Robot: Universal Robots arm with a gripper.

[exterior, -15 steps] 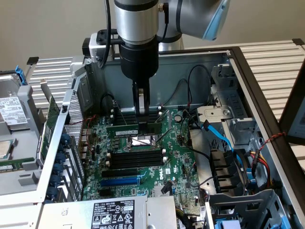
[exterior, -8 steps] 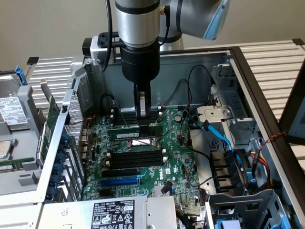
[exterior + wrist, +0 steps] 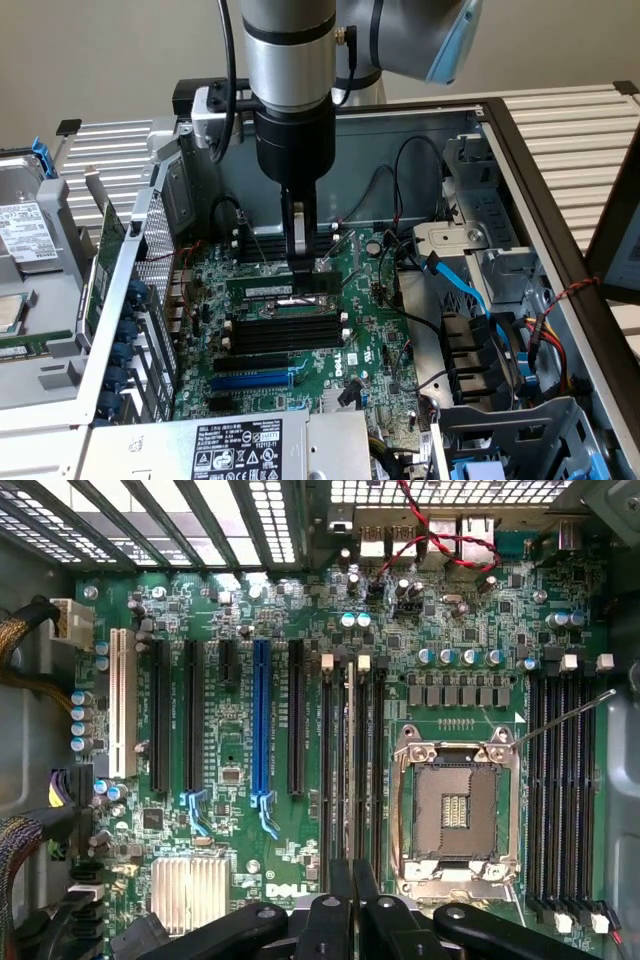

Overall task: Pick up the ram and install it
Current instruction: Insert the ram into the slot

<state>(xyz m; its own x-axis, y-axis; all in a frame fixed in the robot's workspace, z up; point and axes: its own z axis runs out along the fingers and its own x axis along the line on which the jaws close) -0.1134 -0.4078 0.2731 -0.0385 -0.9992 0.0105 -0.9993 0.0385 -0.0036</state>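
Open PC case (image 3: 400, 130) holds the Dell motherboard (image 3: 365, 340). Memory slot bank (image 3: 285, 335) sits mid-board. The ram (image 3: 268, 288) is held on edge above the bank's far part, with black slots just near of it. Claw (image 3: 300, 262) is pinching the ram's top edge. Not seated yet.

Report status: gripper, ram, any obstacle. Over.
Gripper shut, tips low over the ram. Ram held above the empty black slots. No obstacle seen around it.

plain room, soft even light
a bare beige wall (image 3: 120, 50) stood at the back; a white slatted tabletop (image 3: 570, 120) lay below it on both sides.
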